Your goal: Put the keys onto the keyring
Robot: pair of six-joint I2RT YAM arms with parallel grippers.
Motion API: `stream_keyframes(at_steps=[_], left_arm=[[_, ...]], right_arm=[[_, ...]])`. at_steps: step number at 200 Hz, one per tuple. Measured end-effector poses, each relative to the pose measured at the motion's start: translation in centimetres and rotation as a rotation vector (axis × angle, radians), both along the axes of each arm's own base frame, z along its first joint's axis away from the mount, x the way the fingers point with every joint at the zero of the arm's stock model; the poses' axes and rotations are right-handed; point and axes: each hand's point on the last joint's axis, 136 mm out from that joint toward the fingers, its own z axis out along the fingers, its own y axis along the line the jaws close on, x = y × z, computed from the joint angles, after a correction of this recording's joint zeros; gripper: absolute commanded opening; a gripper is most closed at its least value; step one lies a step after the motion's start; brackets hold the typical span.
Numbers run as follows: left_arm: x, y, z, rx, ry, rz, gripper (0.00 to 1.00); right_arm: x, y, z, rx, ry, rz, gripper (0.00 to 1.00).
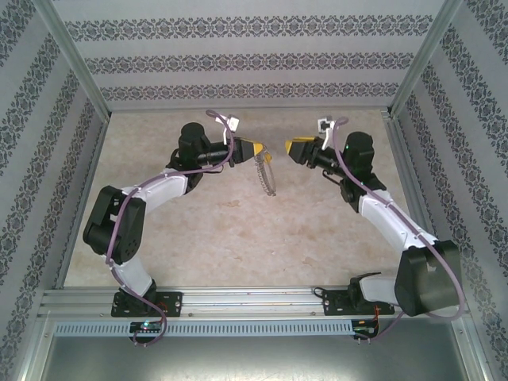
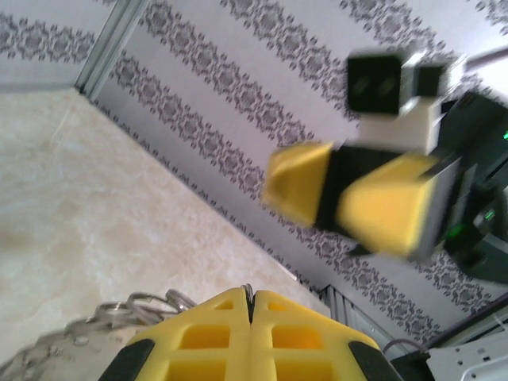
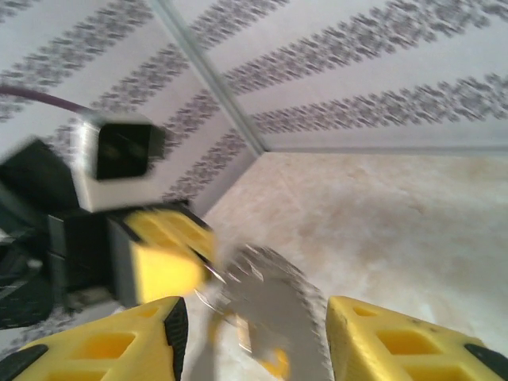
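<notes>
**Left jaws pinching keyring, right jaws standing apart**

Top view: left arm (image 1: 159, 186) is reaching in from lower left and right arm (image 1: 389, 214) from lower right. Their tips are facing each other just above the middle of the frame, close but apart. The left jaws are pressing fully together on the top rim of the keyring (image 1: 267, 176). The grey hoop with its jagged fringe is hanging down from them, nearly edge-on, over the beige counter (image 1: 198, 238). Cannot tell if its bottom is touching the counter. The right jaws are sitting just right of the hoop, not touching it.

Left wrist view: the yellow left jaws at bottom centre are closing with no gap, and a thin metal sliver is poking out at their seam. The keyring (image 2: 119, 313) is showing at lower left as looped wire and bumpy rim. The right jaws are appearing blurred at centre right against the patterned wall (image 2: 238, 119).

Right wrist view: the right jaws are standing moderately wide at the bottom corners, gripping nothing. The keyring (image 3: 274, 305) is hanging ahead of the gap, blurred. The small orange-yellow head of the key (image 3: 275, 363) is showing at bottom centre by the hoop's lower part. Its blade is unclear, and I cannot tell if it is threaded on. The left jaws are appearing blurred at centre left, meeting the hoop's upper edge
</notes>
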Motion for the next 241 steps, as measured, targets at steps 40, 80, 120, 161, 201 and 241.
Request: stream_keyframes(at_steps=[40, 80, 120, 161, 201, 241], left_arm=[[-0.3, 0.2, 2.6, -0.075, -0.038, 0.000, 0.00], [-0.7, 0.2, 3.4, -0.106, -0.031, -0.017, 0.00], [-1.0, 0.0, 3.6, -0.115, -0.028, -0.031, 0.00], [-1.4, -0.4, 3.7, -0.119, -0.023, -0.047, 0.00], [-1.6, -0.4, 3.8, -0.123, -0.019, -0.054, 0.00], [-1.4, -0.4, 3.6, -0.124, -0.011, -0.049, 0.00]], right_arm=[[-0.9, 0.8, -4.9, -0.054, 0.082, -0.043, 0.56], [-1.4, 2.6, -4.0, -0.063, 0.010, -0.015, 0.57], [-1.8, 4.2, -4.1, -0.086, -0.020, 0.030, 0.59], [-1.1, 5.0, -2.6, -0.090, -0.077, 0.038, 0.58], [-0.3, 5.4, -2.1, -0.099, -0.109, 0.046, 0.27], [-1.0, 6.2, -2.1, -0.113, -0.129, 0.093, 0.00]])
